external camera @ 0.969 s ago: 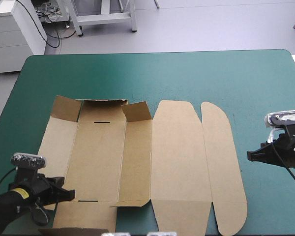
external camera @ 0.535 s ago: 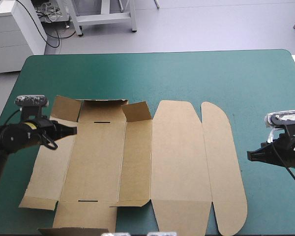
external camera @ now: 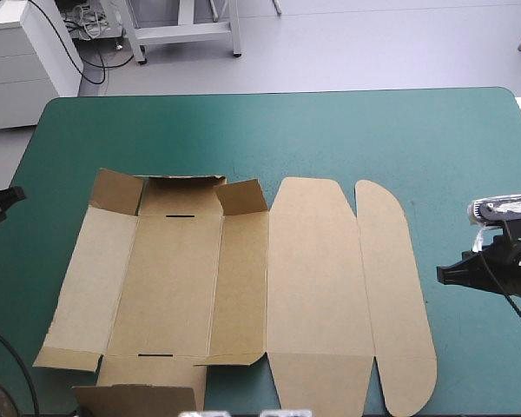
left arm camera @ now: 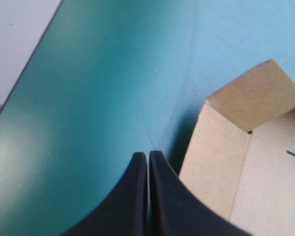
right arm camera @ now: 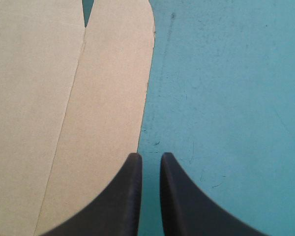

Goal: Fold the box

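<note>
High view: brown box [external camera: 243, 291] lies flat, far flaps raised

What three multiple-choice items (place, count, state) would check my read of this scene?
1. The right gripper is: A) over the middle of the box; B) at the box's right edge; C) beyond its far edge.
2. Slots in the box, high view: A) none; B) two; C) five.
3. The left gripper is: A) shut, empty; B) wide open; C) shut on the box.
Key: 1 B, fingertips by the rounded flap edge; 2 B, one far, one near; 3 A, fingers meet over teal-green cover.
</note>
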`<state>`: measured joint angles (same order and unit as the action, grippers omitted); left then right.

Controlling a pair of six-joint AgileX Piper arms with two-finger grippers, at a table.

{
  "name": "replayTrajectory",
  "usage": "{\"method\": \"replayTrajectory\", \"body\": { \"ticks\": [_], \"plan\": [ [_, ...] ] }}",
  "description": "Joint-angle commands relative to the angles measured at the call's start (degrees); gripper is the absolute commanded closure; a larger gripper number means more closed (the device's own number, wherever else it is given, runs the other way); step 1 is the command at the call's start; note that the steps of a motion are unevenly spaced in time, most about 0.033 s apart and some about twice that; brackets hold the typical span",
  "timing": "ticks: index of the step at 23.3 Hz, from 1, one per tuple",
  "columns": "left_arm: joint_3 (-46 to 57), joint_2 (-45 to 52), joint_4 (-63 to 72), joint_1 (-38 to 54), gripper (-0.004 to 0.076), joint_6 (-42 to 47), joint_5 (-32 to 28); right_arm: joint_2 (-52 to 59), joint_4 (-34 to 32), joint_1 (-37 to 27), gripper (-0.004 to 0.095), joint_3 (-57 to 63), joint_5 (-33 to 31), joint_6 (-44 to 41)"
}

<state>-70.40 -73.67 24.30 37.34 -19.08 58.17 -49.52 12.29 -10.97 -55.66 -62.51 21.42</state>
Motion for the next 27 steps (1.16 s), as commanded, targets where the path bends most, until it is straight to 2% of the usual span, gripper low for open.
{"method": "replayTrajectory", "body": {
  "ticks": [1, 7, 9, 11, 12, 14, 16, 27],
  "plan": [
    [-2.0, 0.5, 2.0, 3.4, 0.0731, -0.1, -1.3, 0.5, 1.0, -0.2, 0.0794, -1.4, 2.7, 0.5],
    [-2.0, 0.0, 0.7, 3.3, 0.0723, -0.3, -0.2, 0.5, 1.0, -0.2, 0.0795, -1.4, 2.6, 0.6],
    [-2.0, -0.2, 0.7, 3.3, 0.0660, -0.3, 2.3, 0.5, 1.0, -0.2, 0.0794, -1.4, 2.7, 0.6],
    [-2.0, -0.5, -0.5, 3.3, 0.0510, -2.3, 4.8, 0.5, 1.0, -0.2, 0.0794, -1.4, 2.7, 1.1],
    [-2.0, -0.9, -0.8, 3.3, 0.0346, -3.5, 6.8, 0.5, 1.0, -0.2, 0.0794, -1.4, 2.7, 1.1],
    [-1.8, -1.2, -0.8, 3.3, 0.0167, -2.5, 7.4, 0.5, 1.0, -0.2, 0.0794, -1.4, 2.7, 1.1],
    [-1.2, -1.2, -0.8, 3.3, 0.0094, 0.4, 7.3, 0.5, 1.0, -0.2, 0.0796, -1.4, 2.7, 1.1],
    [11.9, -1.2, -0.4, 3.3, 0.0087, -11.7, 8.1, 0.5, 1.0, -0.2, 0.0796, -1.4, 2.7, 1.1]
  ]
}}
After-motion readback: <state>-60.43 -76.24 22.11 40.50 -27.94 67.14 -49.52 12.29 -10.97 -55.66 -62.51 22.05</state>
